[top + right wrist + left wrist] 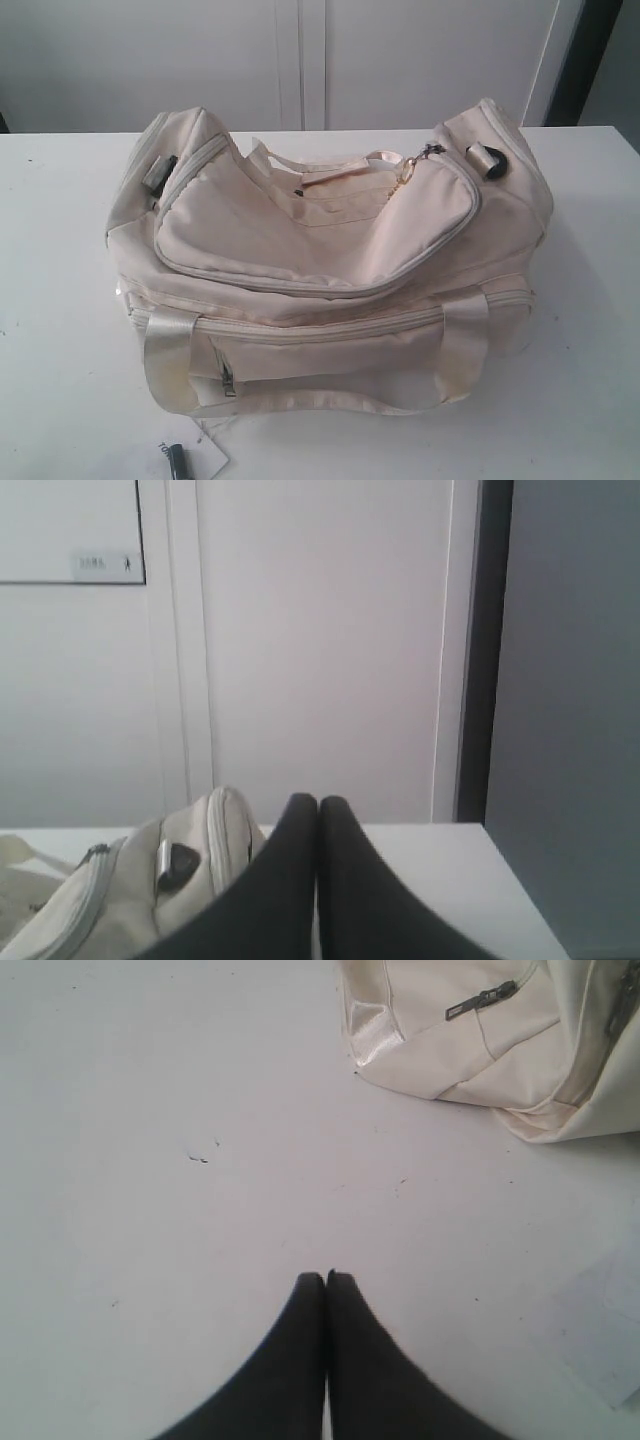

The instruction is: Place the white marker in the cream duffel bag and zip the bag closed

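The cream duffel bag (330, 260) lies in the middle of the white table, its curved zip flap down and the zip pull (430, 153) at the flap's back right end. At the picture's lower edge, in front of the bag, pokes a short dark tip (177, 462), seemingly the white marker's end; the rest is cut off. Neither gripper shows in the exterior view. My left gripper (326, 1278) is shut and empty above bare table, with a corner of the bag (470, 1040) ahead of it. My right gripper (318, 802) is shut and empty beside the bag's end (150, 890).
A white printed paper tag (205, 455) lies by the dark tip. Pale strap handles (170, 365) hang down the bag's front, by a small zip pocket (228, 378). White cabinet doors (300, 60) stand behind the table (60, 300); a dark gap (585, 60) is at the back right.
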